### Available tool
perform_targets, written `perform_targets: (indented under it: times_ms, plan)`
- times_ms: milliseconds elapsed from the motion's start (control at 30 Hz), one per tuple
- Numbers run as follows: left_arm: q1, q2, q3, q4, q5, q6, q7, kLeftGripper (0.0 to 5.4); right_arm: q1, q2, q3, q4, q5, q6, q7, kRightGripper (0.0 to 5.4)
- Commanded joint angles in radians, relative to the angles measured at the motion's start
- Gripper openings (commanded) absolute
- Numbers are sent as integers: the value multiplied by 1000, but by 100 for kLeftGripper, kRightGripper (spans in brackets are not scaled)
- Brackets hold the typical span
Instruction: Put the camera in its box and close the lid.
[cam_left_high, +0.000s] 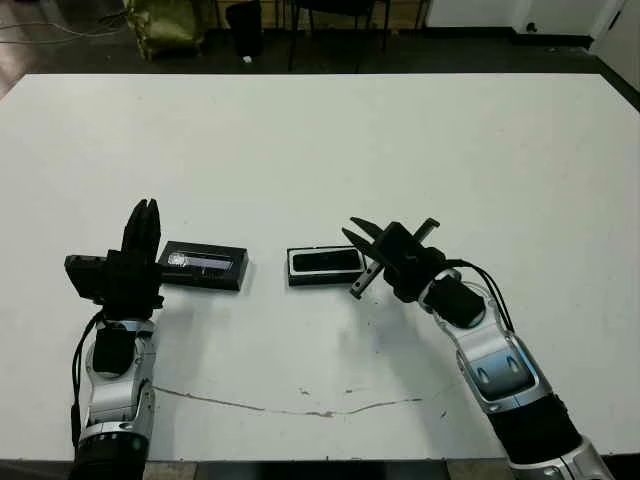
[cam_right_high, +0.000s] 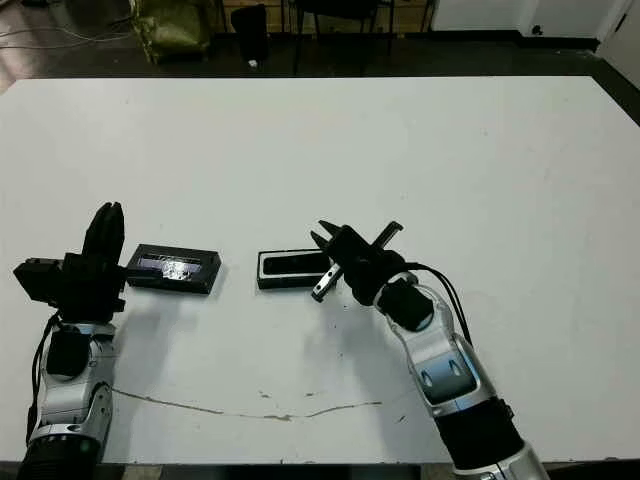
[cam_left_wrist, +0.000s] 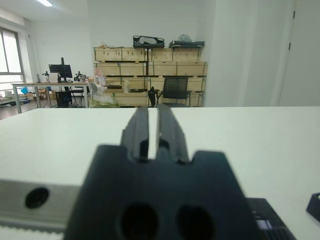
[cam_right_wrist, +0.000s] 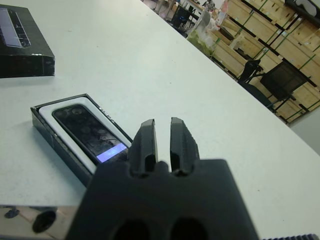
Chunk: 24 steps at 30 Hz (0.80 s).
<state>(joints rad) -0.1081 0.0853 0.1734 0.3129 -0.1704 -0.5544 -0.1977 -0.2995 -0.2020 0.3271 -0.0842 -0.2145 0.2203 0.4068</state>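
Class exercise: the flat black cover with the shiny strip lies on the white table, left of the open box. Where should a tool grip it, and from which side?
Grip the flat black rectangular lid with the glossy strip across its two long edges, coming from above. It lies flat, strip up, with bare table on every side, and its short width probably suits the narrow fingers. The left tool is beside its left end, so it is likely the one to use.

I see bright, even overhead lighting; soft shadows on the table (cam_left_high: 330, 140); wrist views blur their near black bodies.
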Motion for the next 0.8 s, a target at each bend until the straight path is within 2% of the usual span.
perform_targets:
  times_ms: [33,200,433,800]
  plan:
    - [53,-8,-4,43,4,10,-1,0,10,-10,10,28,-3,44,16,1]
    - [57,-11,-4,39,4,16,5,0,32,-18,18,64,1,32,19,1]
    - [58,-10,-5,40,13,9,10,0,75,-62,42,26,-22,53,48,1]
    - [50,-6,-2,42,-1,24,1,0,128,-101,24,19,-12,21,68,1]
